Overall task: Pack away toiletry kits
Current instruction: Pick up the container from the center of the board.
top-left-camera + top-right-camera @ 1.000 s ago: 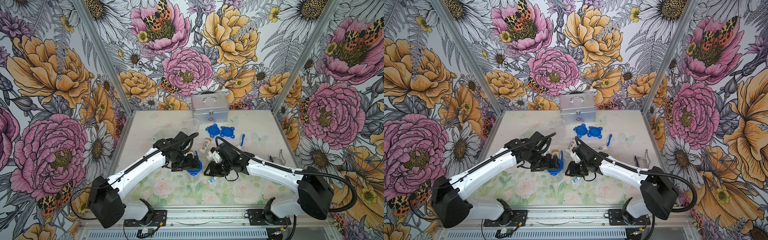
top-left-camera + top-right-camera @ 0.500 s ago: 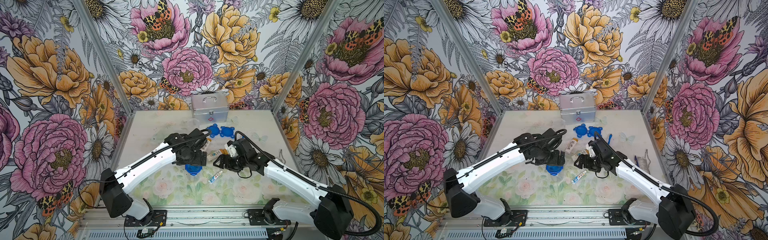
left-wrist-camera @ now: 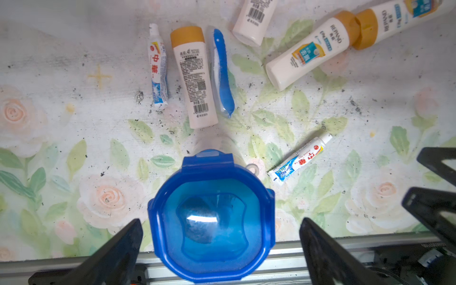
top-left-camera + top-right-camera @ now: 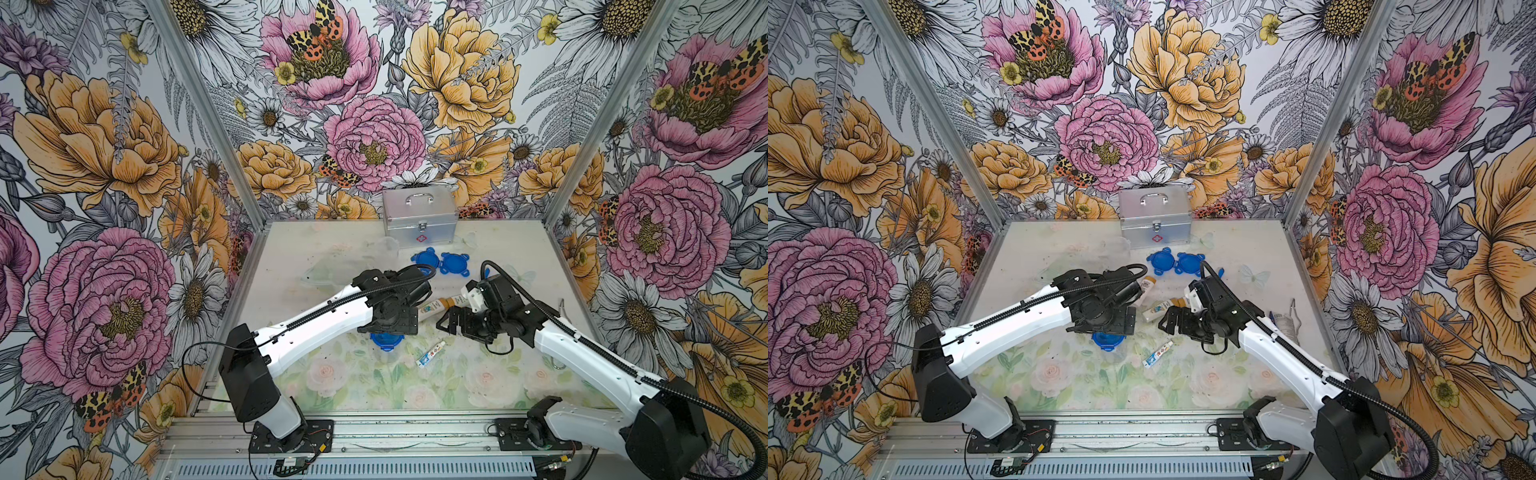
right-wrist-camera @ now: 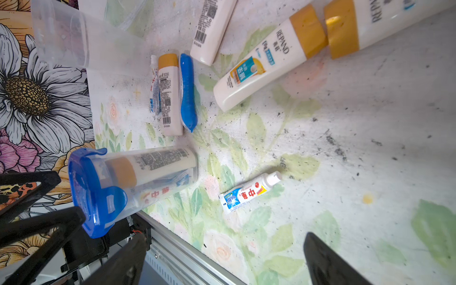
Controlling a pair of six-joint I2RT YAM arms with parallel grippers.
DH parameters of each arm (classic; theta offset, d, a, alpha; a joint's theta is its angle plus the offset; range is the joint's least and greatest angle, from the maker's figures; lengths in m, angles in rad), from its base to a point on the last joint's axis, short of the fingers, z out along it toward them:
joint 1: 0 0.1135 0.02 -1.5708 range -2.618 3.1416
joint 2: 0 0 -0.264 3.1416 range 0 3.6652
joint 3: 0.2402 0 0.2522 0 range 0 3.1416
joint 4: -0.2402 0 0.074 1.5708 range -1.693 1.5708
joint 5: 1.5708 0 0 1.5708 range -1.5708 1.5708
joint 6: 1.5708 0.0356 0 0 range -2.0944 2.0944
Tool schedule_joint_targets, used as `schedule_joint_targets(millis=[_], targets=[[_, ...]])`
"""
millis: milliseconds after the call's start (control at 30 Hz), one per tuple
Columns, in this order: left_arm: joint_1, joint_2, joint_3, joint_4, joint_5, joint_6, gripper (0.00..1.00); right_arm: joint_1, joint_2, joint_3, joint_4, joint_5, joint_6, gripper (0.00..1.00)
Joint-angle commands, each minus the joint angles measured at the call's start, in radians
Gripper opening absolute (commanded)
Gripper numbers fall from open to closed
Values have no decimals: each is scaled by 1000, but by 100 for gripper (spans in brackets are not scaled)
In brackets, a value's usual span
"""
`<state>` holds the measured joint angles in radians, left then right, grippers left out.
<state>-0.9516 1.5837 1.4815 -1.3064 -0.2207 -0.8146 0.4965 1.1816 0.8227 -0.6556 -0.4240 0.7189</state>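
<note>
Toiletry kits lie mostly unpacked around the middle of the worktop point(image 4: 291, 257). One packed cup point(image 5: 148, 170) stands upright just front of centre with its blue lid point(image 3: 211, 217) on. My left gripper point(image 3: 220, 220) hangs over it with jaws spread wide, one finger either side of the lid, and I see a gap on both sides. My right gripper point(image 5: 224, 235) is spread wide too and holds nothing. It sits near the loose tube point(image 4: 431, 353), which lies alone just right of the cup.

Behind the cup, a second tube point(image 3: 158, 66), a small bottle point(image 3: 193, 76) and a toothbrush point(image 3: 222, 71) lie side by side. Two bottles point(image 3: 308, 51) lie cap to cap between my wrists. Spare lids point(image 4: 424, 258) sit in front of the silver case point(image 4: 419, 216) at the rear edge.

Open worktop runs along the front edge and the left edge.
</note>
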Motion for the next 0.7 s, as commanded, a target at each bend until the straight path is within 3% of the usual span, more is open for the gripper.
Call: schedule_joint_targets(millis=[0,667], targets=[[-1,-18,5,-34,-60,-32,99,-6,16,30,-10,-15,-31,99],[22,44,-66,84,55,-29,99,-51,1,29,-12,-28,-57,99]])
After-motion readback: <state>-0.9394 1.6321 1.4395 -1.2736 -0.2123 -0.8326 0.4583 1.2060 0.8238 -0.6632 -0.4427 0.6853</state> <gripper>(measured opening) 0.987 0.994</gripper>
